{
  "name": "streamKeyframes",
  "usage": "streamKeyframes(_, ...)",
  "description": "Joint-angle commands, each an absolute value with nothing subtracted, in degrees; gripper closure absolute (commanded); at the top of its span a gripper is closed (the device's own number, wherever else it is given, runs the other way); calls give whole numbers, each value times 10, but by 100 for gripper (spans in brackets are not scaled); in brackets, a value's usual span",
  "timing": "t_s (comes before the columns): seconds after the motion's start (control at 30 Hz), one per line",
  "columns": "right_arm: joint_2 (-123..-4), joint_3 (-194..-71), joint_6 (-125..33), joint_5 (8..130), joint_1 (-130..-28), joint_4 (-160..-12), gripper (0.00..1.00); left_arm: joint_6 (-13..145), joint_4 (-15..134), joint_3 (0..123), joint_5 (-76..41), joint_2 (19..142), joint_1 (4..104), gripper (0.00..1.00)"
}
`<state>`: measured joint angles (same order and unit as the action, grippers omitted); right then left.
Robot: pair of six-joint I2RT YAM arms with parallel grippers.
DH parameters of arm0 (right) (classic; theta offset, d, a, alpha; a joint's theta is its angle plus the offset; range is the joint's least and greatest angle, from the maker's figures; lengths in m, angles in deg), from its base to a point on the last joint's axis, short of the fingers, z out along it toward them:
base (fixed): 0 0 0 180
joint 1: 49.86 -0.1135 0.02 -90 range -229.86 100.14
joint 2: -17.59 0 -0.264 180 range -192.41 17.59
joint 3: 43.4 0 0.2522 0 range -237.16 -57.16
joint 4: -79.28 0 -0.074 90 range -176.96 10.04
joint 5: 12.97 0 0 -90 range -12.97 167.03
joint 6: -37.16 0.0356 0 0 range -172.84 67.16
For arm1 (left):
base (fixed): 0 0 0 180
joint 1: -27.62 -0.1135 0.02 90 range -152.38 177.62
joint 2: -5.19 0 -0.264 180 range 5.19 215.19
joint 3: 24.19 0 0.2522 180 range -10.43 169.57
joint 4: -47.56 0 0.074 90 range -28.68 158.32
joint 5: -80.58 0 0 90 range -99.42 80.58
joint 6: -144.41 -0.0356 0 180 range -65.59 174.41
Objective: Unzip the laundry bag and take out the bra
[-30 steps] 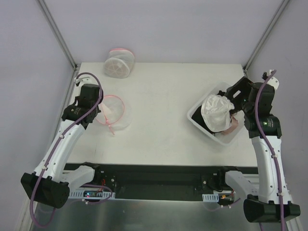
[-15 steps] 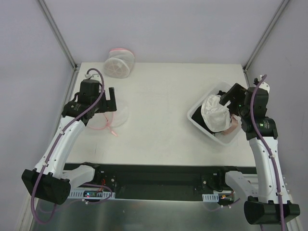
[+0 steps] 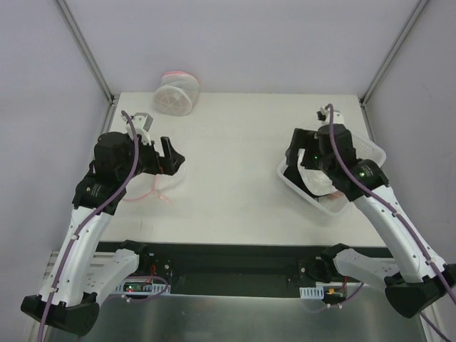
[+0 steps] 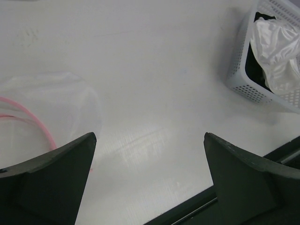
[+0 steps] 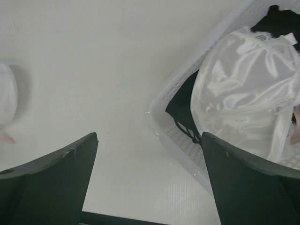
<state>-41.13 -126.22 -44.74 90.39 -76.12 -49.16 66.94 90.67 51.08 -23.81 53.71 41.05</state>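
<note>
At left, left gripper hovers tilted above the laundry bag, jaws wide, empty — right gripper, likewise released, hangs over the basket edge beside the bra.

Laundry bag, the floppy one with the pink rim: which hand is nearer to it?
Left. The left hand hovers open at the laundry bag's edge; the right hand is across the table, by the basket.

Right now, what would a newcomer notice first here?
A glossy white bra lies heaped over a black garment in the white basket at the right. At the left, the translucent laundry bag with its pink rim lies flat. The left gripper and right gripper both hang open, holding nothing.
</note>
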Motion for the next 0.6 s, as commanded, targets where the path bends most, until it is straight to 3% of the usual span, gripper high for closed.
streamKeyframes(0.0,-439,-1279,-468,988,-851,-467,4,664,856,474,-353,523,409,1)
streamKeyframes(0.23,-473,-1257,-433,1029,-942,-471,4,652,842,431,-399,527,425,1)
streamKeyframes(0.57,-476,-1241,-412,1051,-950,-479,4,643,843,425,-386,533,426,1)
